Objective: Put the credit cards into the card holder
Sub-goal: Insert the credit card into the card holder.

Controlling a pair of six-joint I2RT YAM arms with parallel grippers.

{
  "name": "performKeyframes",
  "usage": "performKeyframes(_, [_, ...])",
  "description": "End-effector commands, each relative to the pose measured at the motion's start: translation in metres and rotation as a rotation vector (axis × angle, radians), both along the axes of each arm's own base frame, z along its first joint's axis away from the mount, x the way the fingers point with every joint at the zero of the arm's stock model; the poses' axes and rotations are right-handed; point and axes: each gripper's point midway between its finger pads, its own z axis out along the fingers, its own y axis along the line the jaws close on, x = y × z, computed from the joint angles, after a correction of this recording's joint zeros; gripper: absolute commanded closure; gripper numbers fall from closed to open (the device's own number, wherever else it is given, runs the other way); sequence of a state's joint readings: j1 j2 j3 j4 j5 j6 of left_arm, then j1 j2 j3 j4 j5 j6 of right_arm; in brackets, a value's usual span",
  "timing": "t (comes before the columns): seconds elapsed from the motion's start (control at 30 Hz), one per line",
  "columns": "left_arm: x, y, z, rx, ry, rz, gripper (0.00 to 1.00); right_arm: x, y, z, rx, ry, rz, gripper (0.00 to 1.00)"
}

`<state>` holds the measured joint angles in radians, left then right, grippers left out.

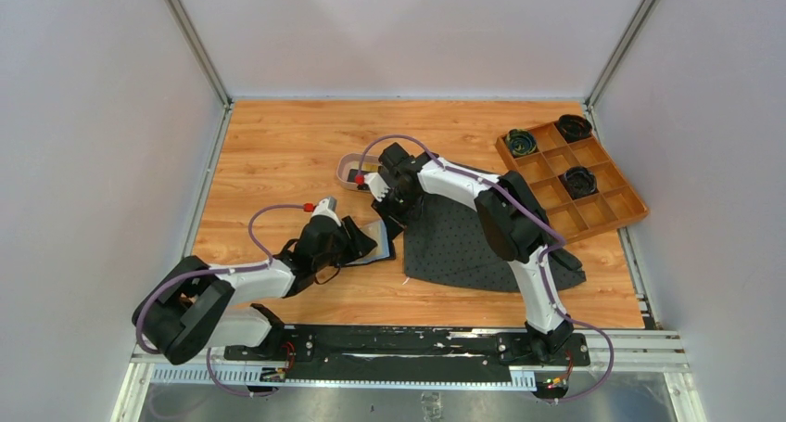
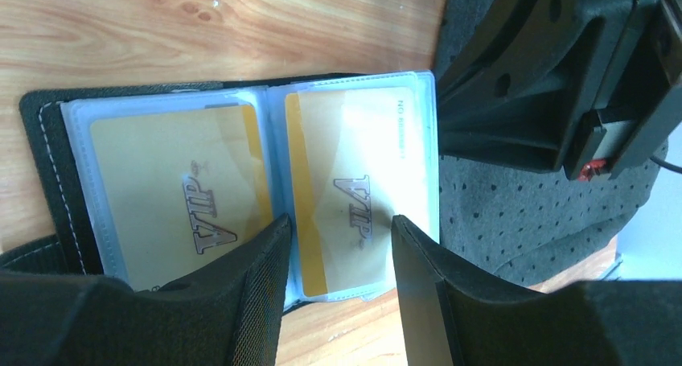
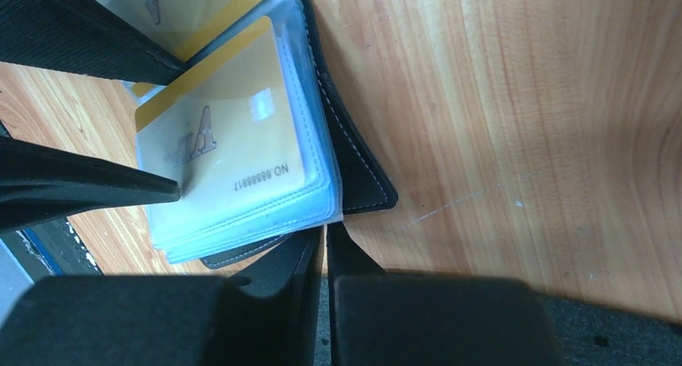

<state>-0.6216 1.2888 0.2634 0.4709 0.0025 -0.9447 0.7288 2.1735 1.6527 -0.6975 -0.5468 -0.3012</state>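
Note:
The card holder (image 1: 378, 246) lies open on the wood at the dark mat's left edge, its black cover (image 2: 44, 165) spread flat. Two gold credit cards (image 2: 177, 197) (image 2: 354, 181) marked VIP sit in its clear sleeves. My left gripper (image 2: 338, 241) is open just above the near edge of the right-hand sleeve, one finger at the left edge of that card and the other over the card. My right gripper (image 3: 324, 241) is shut, its tips at the corner of the sleeve stack (image 3: 241, 173), where the top gold card (image 3: 225, 133) shows. In the top view the right gripper (image 1: 389, 220) stands just behind the holder.
A dotted dark mat (image 1: 463, 246) lies under the right arm. A pinkish shallow tray (image 1: 345, 167) sits behind the right gripper, partly hidden. An orange-brown compartmented box (image 1: 602, 209) with three dark round objects stands at the back right.

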Motion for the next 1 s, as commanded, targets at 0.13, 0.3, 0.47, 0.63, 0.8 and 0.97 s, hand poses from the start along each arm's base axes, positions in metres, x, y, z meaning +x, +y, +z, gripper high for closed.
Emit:
performKeyframes(0.13, [-0.002,0.005,0.011,0.06,-0.029,-0.019,0.49,0.009,-0.014,0.004,0.005,-0.018,0.007,0.77])
performKeyframes(0.3, [-0.001,0.001,0.011,0.059,-0.023,-0.034,0.49,0.013,-0.03,0.024,0.032,-0.043,0.003,0.72])
performKeyframes(0.47, [0.0,-0.001,0.014,0.054,-0.028,-0.04,0.49,-0.002,-0.028,0.043,0.108,0.001,0.009,0.72])
performKeyframes(0.63, [-0.002,0.0,0.009,0.056,-0.012,-0.035,0.49,-0.03,-0.006,0.063,0.285,0.203,-0.014,0.7])
performKeyframes(0.8, [-0.006,0.004,0.002,0.057,0.011,-0.022,0.5,-0.043,0.007,0.066,0.371,0.346,-0.057,0.68])
performKeyframes(0.97, [-0.008,0.012,-0.005,0.053,0.035,0.024,0.53,-0.042,0.012,0.055,0.362,0.412,-0.14,0.67])
